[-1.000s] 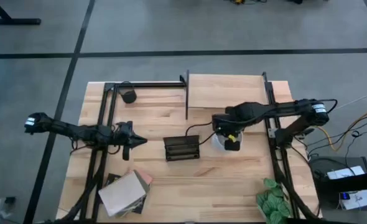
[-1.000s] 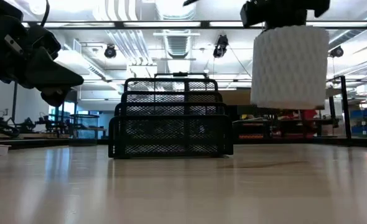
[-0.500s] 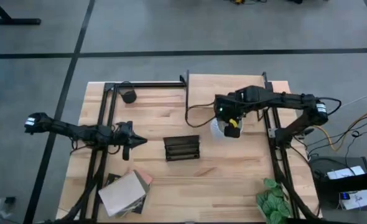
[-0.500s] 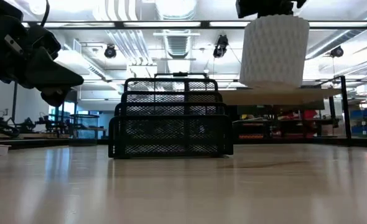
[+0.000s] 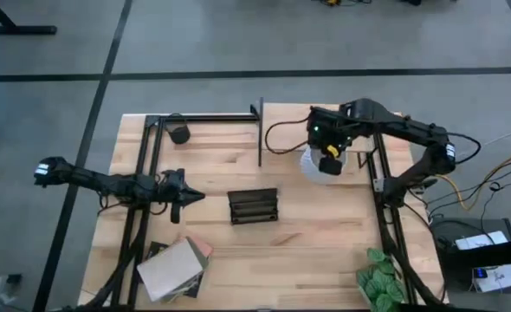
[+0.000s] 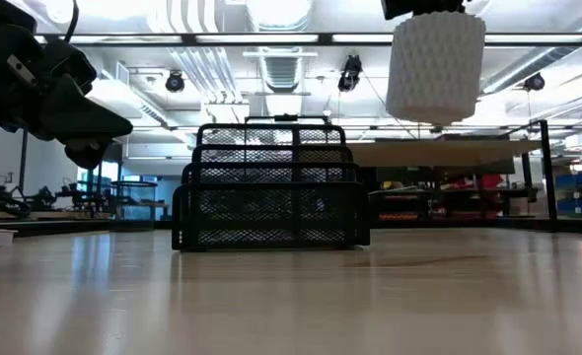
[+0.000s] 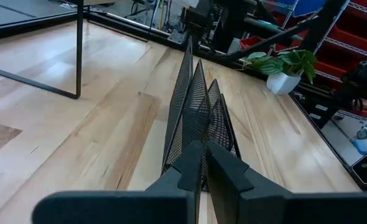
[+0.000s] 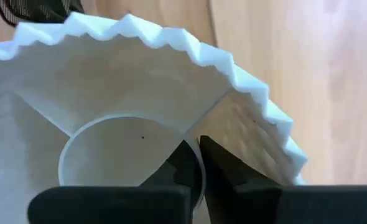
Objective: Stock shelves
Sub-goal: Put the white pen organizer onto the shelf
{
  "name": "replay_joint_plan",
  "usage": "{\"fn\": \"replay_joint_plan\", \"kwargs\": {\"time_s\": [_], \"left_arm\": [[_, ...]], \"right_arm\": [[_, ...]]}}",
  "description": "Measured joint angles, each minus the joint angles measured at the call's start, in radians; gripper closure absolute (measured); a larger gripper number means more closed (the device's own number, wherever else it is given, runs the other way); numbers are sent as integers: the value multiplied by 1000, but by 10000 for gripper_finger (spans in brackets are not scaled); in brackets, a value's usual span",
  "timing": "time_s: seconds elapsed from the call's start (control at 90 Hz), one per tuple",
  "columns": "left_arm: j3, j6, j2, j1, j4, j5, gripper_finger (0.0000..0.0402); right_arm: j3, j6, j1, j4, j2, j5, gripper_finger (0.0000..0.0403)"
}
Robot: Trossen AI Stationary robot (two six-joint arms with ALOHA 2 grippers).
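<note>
A white ribbed pot with a zigzag rim hangs from my right gripper, which is shut on it over the near edge of the shelves' pale board. In the low view the pot is upright in the air, higher than the board. My left gripper waits shut at the table's left, pointing at a black mesh rack and holding nothing. My right gripper pinches an inner wall of the pot between its two fingers, where the round inner tube meets a rib running to the outer wall. The fingers reach into the pot's open top from above. The pot hangs upright, clear of table and board.
The black mesh rack stands at the table's middle. A small black cup sits at the far left inside a thin black frame. Books lie at the near left and a green plant at the near right.
My right gripper has carried the pot from beside the mesh rack toward the table's far edge and upward, to the near edge of the shelf board. The pot has stayed upright in the hold.
</note>
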Motion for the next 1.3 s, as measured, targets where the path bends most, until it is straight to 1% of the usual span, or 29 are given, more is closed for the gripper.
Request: {"fn": "replay_joint_plan", "kwargs": {"time_s": [0.167,0.278,0.556,0.656,0.744,0.844,0.9,1.011,1.111,1.222,1.3], "left_arm": [[0,0,0,0,0,0,395],[0,0,0,0,0,0,395],[0,0,0,0,0,0,395],[0,0,0,0,0,0,395],[0,0,0,0,0,0,395],[0,0,0,0,0,0,395],[0,0,0,0,0,0,395],[0,0,0,0,0,0,395],[0,0,0,0,0,0,395],[0,0,0,0,0,0,395],[0,0,0,0,0,0,395]], "right_arm": [[30,-29,-80,-12,0,8,403],[31,-56,-146,-34,0,52,403],[31,-164,-389,-29,0,52,403],[31,-170,-483,-30,0,52,403],[31,-169,-558,-29,0,33,403],[31,-165,-628,-29,0,-42,403],[31,-146,-657,-27,0,-71,403],[31,-99,-709,-23,5,-75,403],[29,-71,-750,-23,21,-105,403],[29,-63,-762,-22,46,-138,403],[28,-63,-762,-19,73,-141,403]]}}
